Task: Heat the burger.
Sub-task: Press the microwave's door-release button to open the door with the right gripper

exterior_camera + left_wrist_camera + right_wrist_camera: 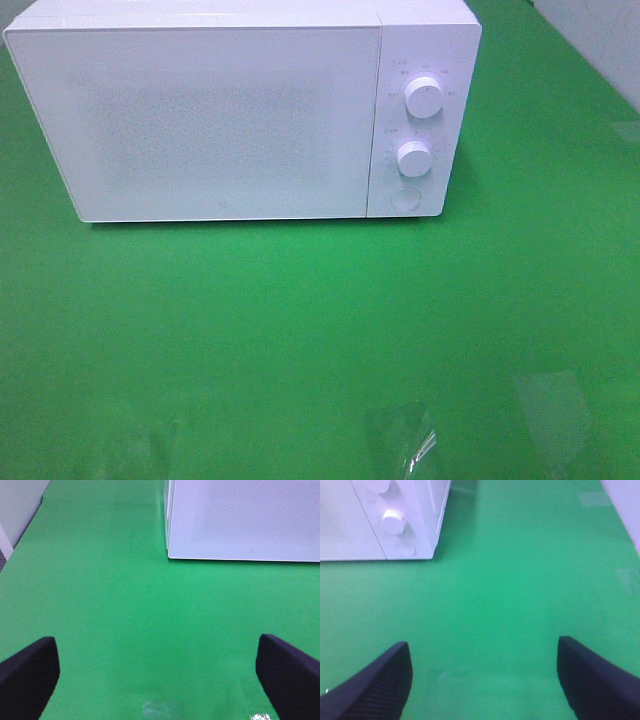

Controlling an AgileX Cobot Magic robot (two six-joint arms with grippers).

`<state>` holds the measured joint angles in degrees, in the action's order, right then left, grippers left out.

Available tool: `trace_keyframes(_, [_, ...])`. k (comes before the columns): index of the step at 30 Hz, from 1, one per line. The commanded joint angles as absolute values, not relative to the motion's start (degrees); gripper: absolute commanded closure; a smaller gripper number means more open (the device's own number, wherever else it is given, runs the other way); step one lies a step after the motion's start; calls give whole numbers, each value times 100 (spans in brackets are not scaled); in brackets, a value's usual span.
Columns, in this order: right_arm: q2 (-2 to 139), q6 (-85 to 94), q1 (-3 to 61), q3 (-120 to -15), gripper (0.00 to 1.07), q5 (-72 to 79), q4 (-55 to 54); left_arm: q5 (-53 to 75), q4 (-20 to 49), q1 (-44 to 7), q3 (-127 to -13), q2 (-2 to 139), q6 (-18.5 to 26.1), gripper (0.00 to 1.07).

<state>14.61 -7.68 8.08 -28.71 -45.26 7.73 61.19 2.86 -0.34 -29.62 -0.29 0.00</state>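
Observation:
The burger is out of view in all three views. A white microwave [240, 110] stands at the back of the green table with its door shut; two round knobs [424, 97] and a round button sit on its right panel. Its lower corner shows in the left wrist view [240, 520], and its knob panel in the right wrist view [395, 520]. My left gripper [160, 680] hangs open over bare green cloth, nothing between its dark fingers [27, 675]. My right gripper [485, 680] is also open and holds nothing. Neither arm shows in the exterior high view.
The green cloth [300, 330] covers the whole table in front of the microwave. Faint glossy reflections [410, 440] lie on it near the front edge. A pale wall or surface [600, 40] borders the far right.

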Motion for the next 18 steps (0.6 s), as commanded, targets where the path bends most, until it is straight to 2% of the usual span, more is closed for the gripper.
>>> trace_keyframes(1, [871,-716,378,-2888,31,-4601,613,6136,286,-23,-2962,-115,0,7])
trace_keyframes(13, [-40,-733,189,-2934,31,-4847,481,6136,286,-23,-2962,-115,0,7])
trace_keyframes(18, [-178,-733,132,-2785,31,-5506,533,6136,286,-23,-2962,-115,0,7])
